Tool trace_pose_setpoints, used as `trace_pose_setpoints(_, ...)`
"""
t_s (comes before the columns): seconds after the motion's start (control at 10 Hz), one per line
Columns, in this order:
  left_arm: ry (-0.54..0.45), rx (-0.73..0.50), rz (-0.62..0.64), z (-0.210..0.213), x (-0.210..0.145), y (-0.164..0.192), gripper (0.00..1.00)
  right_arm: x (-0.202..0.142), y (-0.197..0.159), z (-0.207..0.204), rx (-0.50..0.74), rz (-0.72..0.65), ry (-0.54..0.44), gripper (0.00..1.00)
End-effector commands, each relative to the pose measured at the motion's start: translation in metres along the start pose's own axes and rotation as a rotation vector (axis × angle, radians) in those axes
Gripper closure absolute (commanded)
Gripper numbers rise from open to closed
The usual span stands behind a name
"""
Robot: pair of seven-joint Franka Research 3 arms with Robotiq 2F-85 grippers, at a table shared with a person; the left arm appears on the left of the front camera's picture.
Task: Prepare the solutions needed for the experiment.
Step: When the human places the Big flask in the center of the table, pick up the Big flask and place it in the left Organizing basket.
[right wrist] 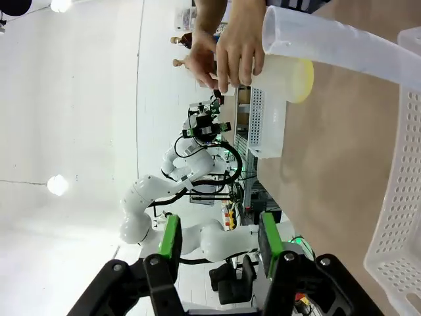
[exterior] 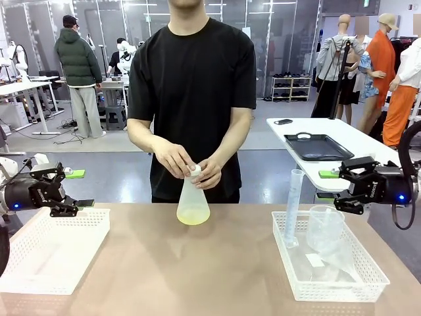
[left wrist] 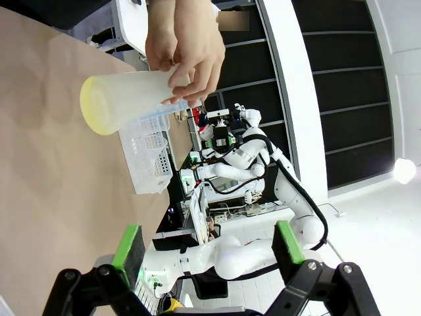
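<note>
A clear conical flask stands at the table's far middle, and the person's two hands grip its capped neck. A shallow layer of pale yellow-green solution lies in its base. The flask appears sideways in the left wrist view, and its yellowish base in the right wrist view. My left gripper hovers open above the left basket, holding nothing. Over the right basket's far edge my right gripper has its jaws apart with nothing between them.
A white mesh basket sits at the front left. Another basket at the right holds a tall graduated cylinder and a clear beaker. Behind, a side table carries a black tray.
</note>
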State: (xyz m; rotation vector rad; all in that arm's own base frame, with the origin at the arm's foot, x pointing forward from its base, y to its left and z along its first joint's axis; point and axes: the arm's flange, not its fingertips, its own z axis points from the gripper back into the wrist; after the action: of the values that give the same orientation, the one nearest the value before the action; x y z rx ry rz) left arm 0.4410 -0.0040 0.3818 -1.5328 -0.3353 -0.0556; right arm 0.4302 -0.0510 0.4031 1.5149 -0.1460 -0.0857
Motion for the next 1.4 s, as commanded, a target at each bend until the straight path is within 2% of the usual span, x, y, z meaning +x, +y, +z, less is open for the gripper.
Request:
trace_pose_setpoints(0.0, -0.003, 0.005, -0.001, -0.0003, 0.0003, -0.0006, 0.00, 0.0064, 0.0046, -0.0027, -0.036, -0.013, 0.004, 0.40)
trace_pose_setpoints(0.1, -0.003, 0.005, -0.001, -0.0003, 0.0003, -0.0006, 0.00, 0.0061, 0.0093, -0.0069, -0.141, -0.008, -0.008, 0.40)
trace_pose_setpoints(0.2, -0.003, 0.005, -0.001, -0.0003, 0.0003, -0.0006, 0.00, 0.0018, 0.0015, -0.0021, -0.007, 0.003, 0.003, 0.40)
trace_pose_setpoints(1.3, -0.003, 0.005, -0.001, -0.0003, 0.0003, -0.0006, 0.00, 0.0018, 0.0015, -0.0021, -0.007, 0.003, 0.003, 0.40)
